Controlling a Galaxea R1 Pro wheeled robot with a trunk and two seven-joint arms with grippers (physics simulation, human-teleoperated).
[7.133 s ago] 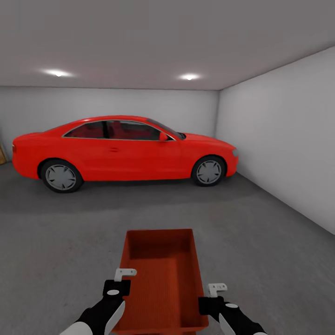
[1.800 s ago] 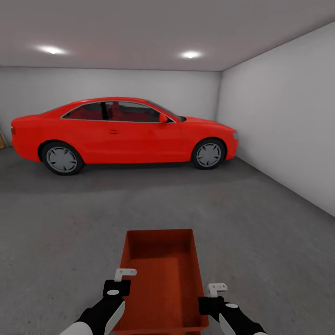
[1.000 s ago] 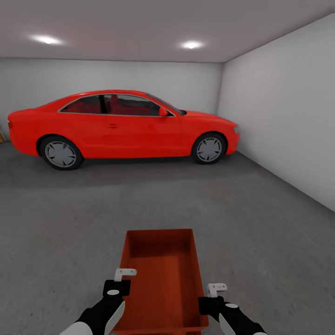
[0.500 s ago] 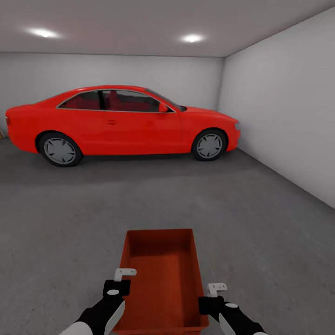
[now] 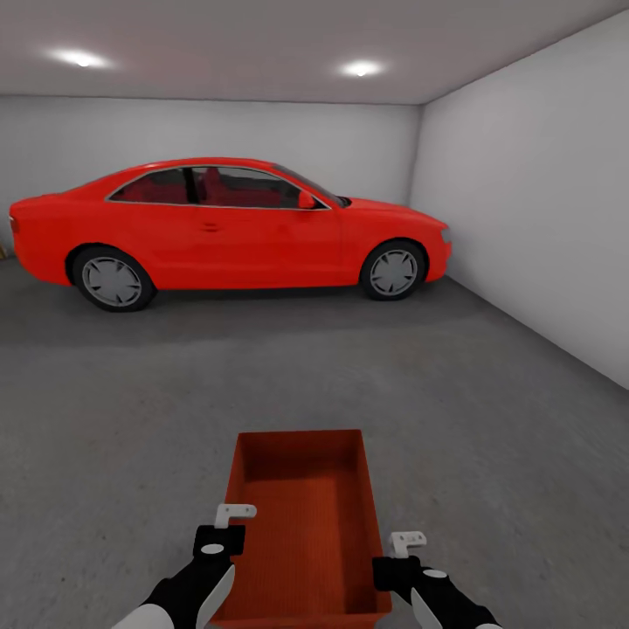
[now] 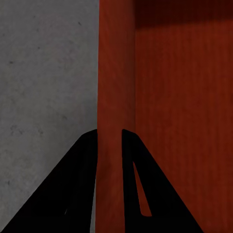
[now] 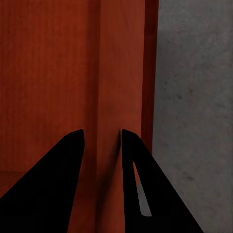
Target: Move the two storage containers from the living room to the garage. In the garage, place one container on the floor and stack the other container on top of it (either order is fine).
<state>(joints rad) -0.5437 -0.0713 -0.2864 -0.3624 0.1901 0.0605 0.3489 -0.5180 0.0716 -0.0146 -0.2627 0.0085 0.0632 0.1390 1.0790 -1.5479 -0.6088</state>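
Garage walls [image 5: 524,192] in white close off the far end and the right side, with two ceiling spotlights [image 5: 360,68] lit above. On the left of the head view the left gripper [image 5: 225,528] sits at the storage container [image 5: 301,524], against the left long wall of the orange-red bin. The left wrist view shows why: the left gripper [image 6: 108,141] has one dark finger on each face of that low wall, so its jaws are clamped on the wall, ribbed bottom to one side and grey concrete floor [image 6: 43,82] to the other. The container lies lengthwise between the two arms, open top up, its far end pointing toward the red car [image 5: 227,231], which stands side-on well apart across the floor [image 5: 489,411]. It is carried in front of the robot; its height above the concrete cannot be told. On the right, the right gripper [image 5: 404,552] meets the bin's right long wall near the near corner. In the right wrist view the right gripper [image 7: 102,141] likewise straddles that wall of the container [image 7: 53,73], jaws pinched on it, with mottled concrete [image 7: 194,97] just beyond the rim.
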